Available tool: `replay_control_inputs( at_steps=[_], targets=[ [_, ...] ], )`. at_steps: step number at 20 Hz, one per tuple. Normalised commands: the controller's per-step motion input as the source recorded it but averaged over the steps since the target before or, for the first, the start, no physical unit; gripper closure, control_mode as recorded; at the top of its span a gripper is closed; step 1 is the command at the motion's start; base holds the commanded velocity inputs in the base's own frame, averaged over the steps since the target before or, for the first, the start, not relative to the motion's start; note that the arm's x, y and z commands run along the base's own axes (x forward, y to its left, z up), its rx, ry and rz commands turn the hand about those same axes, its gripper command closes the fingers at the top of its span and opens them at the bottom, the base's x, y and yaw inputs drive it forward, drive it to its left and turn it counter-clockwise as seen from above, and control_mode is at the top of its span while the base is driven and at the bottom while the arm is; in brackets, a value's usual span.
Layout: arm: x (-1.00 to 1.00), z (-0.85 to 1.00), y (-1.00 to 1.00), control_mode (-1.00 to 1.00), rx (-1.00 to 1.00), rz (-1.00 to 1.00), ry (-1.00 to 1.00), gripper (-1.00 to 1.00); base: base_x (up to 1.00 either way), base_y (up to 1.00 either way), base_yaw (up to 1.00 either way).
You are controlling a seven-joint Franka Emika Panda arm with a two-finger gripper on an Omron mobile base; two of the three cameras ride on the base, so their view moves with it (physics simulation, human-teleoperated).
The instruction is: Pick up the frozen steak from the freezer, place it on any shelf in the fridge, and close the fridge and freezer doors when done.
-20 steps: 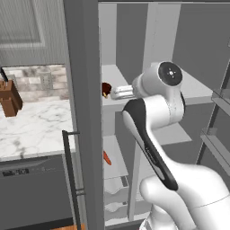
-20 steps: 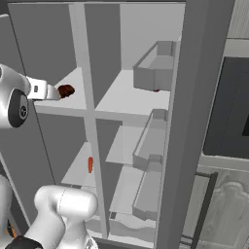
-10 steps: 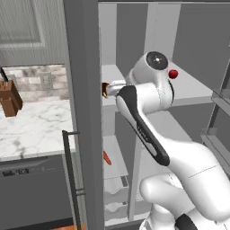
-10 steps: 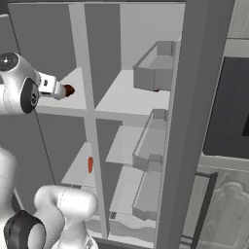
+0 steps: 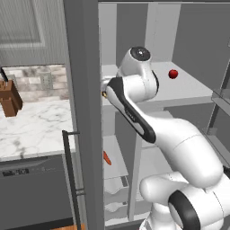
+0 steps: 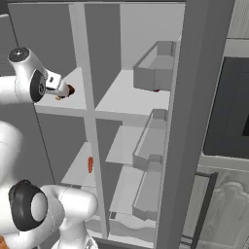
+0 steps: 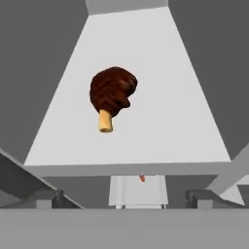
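From the left base camera, the white arm's forearm covers nearly all of the dark brown lump with a pale bone stub (image 5: 104,95); just a speck peeks out at the arm's 9 o'clock side. From the right, that lump (image 6: 70,90) is half hidden behind the claw (image 6: 67,90), whose jaws are too small there to judge. A small red thing (image 6: 155,90) sits tucked under the clear grey door bin (image 6: 154,68), too hidden to name. The brown knife block (image 5: 10,96) on the marble tabletop (image 5: 36,126) is cut by the left edge.
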Motion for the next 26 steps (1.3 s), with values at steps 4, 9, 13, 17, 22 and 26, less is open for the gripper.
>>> replay_control_inputs(
  at_steps=[4, 9, 13, 17, 22, 26],
  targets=[
    [0.6, -0.38, 0.21, -1.0, 0.04, -0.06, 0.05, -1.0, 0.0, 0.0, 0.0],
    [0.64, -0.31, 0.1, -1.0, 0.01, -0.06, 0.06, -1.0, 0.0, 0.0, 0.0],
    [0.56, -0.21, 0.04, -1.0, 0.0, -0.05, 0.07, -1.0, 0.0, 0.0, 0.0],
    [0.51, -0.17, 0.08, -1.0, 0.0, -0.04, 0.07, -1.0, 0.0, 0.0, 0.0],
    [0.48, -0.15, 0.18, -1.0, 0.0, -0.03, 0.05, -1.0, 0.0, 0.0, 0.0],
    [0.38, -0.21, 0.16, -1.0, 0.0, -0.03, 0.06, -1.0, 0.0, 0.0, 0.0]
  ],
)
